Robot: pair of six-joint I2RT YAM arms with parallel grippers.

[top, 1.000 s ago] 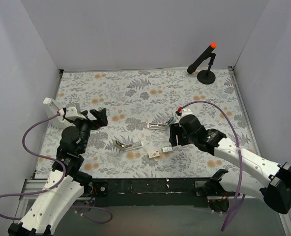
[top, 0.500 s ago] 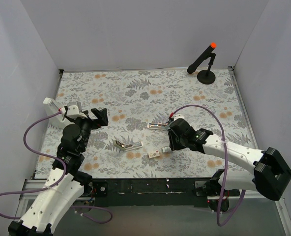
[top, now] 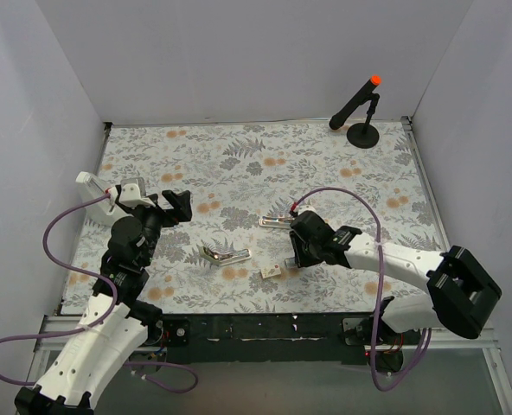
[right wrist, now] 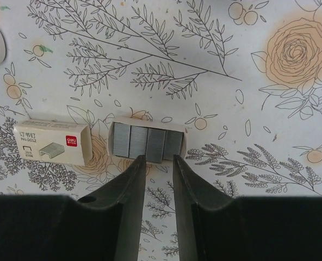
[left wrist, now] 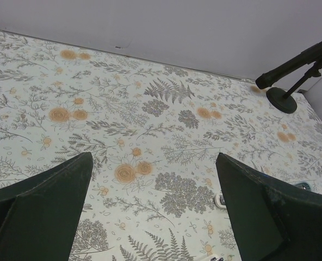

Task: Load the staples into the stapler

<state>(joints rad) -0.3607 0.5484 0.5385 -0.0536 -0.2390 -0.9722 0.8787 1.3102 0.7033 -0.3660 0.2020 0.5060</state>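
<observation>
The staples (right wrist: 147, 143), several silvery rows side by side in a small tray, lie just beyond my right gripper (right wrist: 159, 159). Its jaws stand narrow on either side of one row's near end, with a slight gap left at the right finger. The beige staple box (right wrist: 52, 142) lies to the left of the tray, also seen as the box (top: 271, 271) from above. An open silvery stapler (top: 226, 255) rests left of the box. My right gripper (top: 292, 257) covers the tray from above. My left gripper (left wrist: 154, 163) hangs wide open above bare cloth, holding nothing.
A second metallic stapler-like piece (top: 278, 221) lies just behind the right gripper. A black microphone stand (top: 362, 131) with an orange tip stands at the far right corner. Grey walls enclose the flowered tablecloth (top: 265, 164) on three sides.
My right gripper has moved left and down onto the staple tray, and its jaws have narrowed from wide to a slim gap. The left arm has barely moved.
</observation>
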